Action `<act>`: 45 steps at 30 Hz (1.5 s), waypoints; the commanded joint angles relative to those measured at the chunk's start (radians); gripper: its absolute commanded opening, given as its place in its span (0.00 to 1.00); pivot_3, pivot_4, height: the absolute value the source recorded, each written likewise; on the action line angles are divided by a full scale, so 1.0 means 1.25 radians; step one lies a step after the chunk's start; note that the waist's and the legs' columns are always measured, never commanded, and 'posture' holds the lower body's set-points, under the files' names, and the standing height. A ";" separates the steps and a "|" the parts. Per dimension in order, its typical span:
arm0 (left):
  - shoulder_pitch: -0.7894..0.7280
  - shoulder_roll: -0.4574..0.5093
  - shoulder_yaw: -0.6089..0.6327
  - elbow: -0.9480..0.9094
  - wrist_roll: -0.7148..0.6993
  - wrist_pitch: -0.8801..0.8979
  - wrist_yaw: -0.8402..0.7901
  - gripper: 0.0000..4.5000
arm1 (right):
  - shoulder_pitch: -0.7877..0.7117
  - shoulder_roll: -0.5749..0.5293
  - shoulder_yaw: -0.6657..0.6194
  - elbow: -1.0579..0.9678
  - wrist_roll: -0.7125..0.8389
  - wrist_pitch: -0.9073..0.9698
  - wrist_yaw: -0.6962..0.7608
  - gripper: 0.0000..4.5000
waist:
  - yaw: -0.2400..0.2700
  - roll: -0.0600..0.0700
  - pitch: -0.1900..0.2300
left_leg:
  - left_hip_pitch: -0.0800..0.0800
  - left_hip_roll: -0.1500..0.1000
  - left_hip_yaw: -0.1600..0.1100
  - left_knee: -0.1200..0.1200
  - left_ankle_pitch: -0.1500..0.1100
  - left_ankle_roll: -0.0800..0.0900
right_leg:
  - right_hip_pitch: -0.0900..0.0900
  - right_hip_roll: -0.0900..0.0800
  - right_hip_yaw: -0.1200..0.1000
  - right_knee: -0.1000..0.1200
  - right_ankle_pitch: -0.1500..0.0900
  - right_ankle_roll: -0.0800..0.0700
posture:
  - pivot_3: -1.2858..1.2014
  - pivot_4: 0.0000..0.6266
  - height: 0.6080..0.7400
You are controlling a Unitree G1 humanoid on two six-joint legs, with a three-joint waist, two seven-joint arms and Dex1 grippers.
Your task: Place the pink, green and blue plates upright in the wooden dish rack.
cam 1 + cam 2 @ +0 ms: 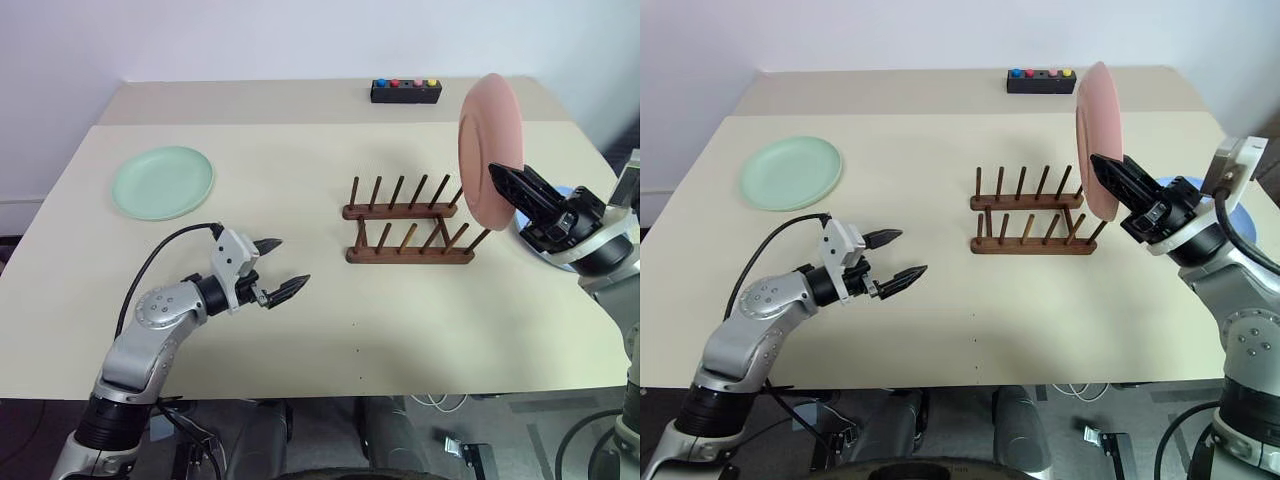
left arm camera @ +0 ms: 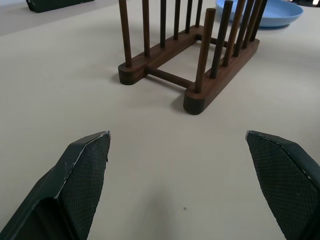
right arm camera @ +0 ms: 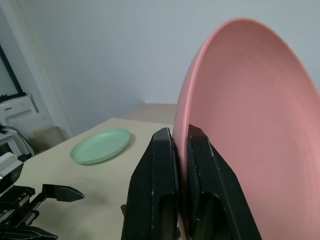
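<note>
- Currently, the pink plate (image 1: 490,150) is held on edge, above and just beside the right end of the wooden dish rack (image 1: 408,222); its rim is pinched between the pressed-together fingers of the right end effector (image 1: 505,187).
- The step in hand is judged to be the racking of the first plate; the next move calls for the plate to be lowered, still upright, into a gap between two pairs of pegs.
- The rack is seen mid-table as two dark reddish-brown rails with slim round pegs, joined by thin crossbars; no plate is in it yet.
- The left end effector (image 1: 275,268) is held spread wide over the bare table (image 1: 300,150), nothing gripped.
- The green plate (image 1: 162,181) lies flat, well apart to the left; the blue plate (image 2: 265,11) lies flat beyond the rack's right end.
- All three plates appear smooth, round and shallow, with a matte finish.
</note>
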 commanded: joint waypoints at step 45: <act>0.008 -0.024 -0.006 -0.018 0.044 -0.013 0.014 1.00 | -0.008 -0.003 -0.043 0.095 0.081 0.075 0.072 0.55 | 0.000 0.000 0.000 | 0.000 0.000 0.000 0.000 0.000 0.000 | 0.000 0.000 0.000 0.000 0.000 0.000 | 0.52 0.24 1.00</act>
